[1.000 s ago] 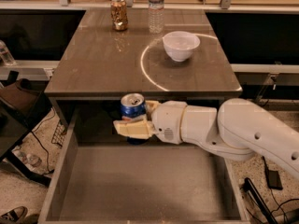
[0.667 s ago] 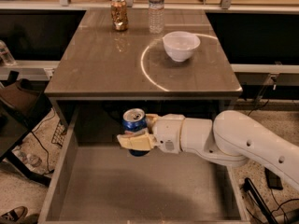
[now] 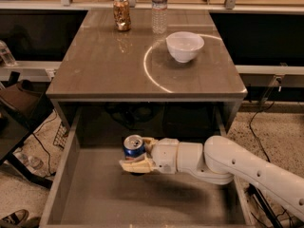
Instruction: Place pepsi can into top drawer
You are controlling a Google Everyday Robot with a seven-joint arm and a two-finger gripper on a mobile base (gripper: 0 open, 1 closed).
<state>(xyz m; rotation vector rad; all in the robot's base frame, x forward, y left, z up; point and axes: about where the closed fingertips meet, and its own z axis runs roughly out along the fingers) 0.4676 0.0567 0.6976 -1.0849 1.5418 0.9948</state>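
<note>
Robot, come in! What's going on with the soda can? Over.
Gripper shut on pepsi can, down inside top drawer. Can upright, near the back. Black cables also in drawer, over.

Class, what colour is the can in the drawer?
Blue, silver top; gripper holds the pepsi can in the top drawer. Camera view.

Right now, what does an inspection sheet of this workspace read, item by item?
Surface: table top, brown, with a bright light arc.
Job's things: pepsi can inside the open top drawer, toward its back.
Clutter: brown-gold can, water bottle, white bowl on the table top.
Gripper: gripper inside the top drawer, closed around the pepsi can.
Cables: black cables on the floor, both sides.
Surroundings: shoe on the floor, lower left.
</note>
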